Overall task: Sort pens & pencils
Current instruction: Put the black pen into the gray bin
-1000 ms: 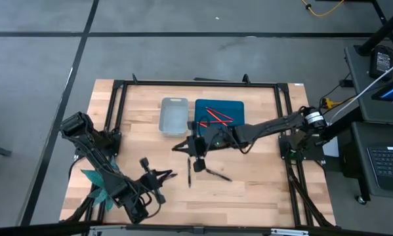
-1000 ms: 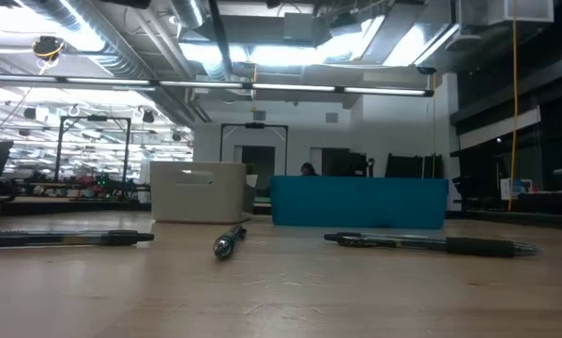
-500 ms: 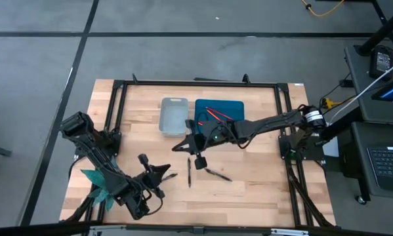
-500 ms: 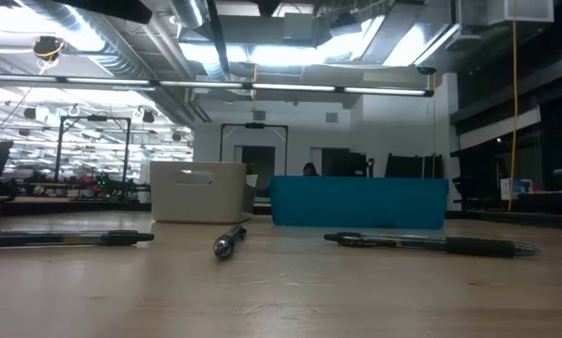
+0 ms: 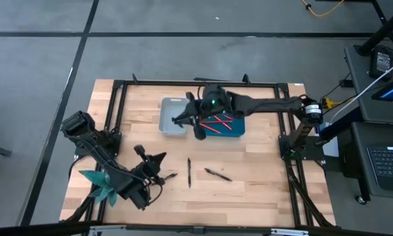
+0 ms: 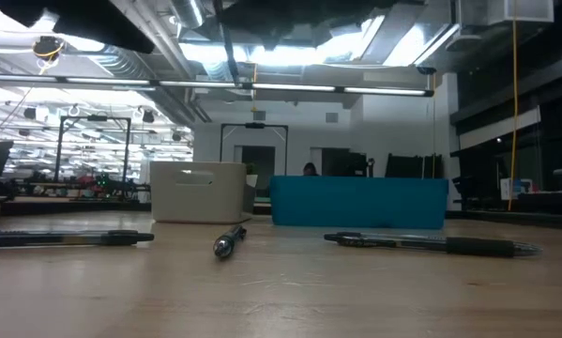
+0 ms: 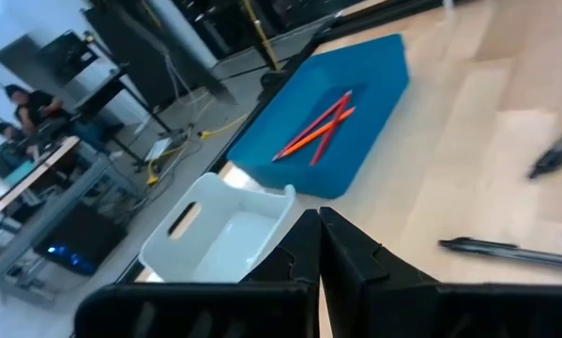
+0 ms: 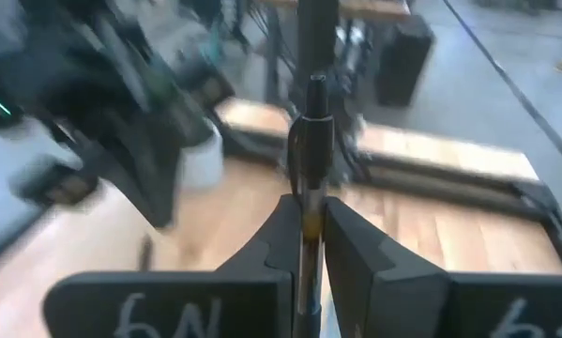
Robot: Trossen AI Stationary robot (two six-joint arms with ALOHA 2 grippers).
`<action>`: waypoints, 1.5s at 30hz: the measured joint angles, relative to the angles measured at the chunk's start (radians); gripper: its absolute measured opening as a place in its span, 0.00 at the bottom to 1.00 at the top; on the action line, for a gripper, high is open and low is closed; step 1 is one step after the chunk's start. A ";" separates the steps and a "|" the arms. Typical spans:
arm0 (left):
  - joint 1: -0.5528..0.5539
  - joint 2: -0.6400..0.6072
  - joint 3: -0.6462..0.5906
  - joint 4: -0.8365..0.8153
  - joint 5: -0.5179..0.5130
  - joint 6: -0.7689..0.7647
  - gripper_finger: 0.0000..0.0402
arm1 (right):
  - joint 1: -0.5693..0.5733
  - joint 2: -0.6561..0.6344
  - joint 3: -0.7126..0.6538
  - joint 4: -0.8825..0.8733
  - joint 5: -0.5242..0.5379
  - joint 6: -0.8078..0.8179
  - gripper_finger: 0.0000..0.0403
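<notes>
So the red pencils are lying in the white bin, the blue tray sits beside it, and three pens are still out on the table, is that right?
Not quite. The red pencils lie in the blue tray, not the white bin, which looks empty; the high view and the left wrist view both show this. The tray does sit beside the bin, and three pens are still out on the table.

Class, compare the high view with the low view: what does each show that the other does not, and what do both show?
Only the high view shows the red pencils inside the blue tray. Only the low view shows the room behind. Both show the bin, the tray and three pens on the table.
</notes>
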 joint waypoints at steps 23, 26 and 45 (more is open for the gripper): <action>-0.018 -0.065 0.000 -0.030 -0.207 -0.252 0.00 | 0.074 0.000 0.055 -0.193 -0.188 -0.017 0.09; -0.012 -0.067 0.000 -0.038 -0.272 -0.305 0.01 | 0.087 0.000 0.023 -0.175 -0.214 -0.018 0.09; -0.010 -0.079 -0.094 -0.139 -0.282 -0.801 0.09 | 0.118 0.000 0.000 -0.158 -0.329 -0.085 0.09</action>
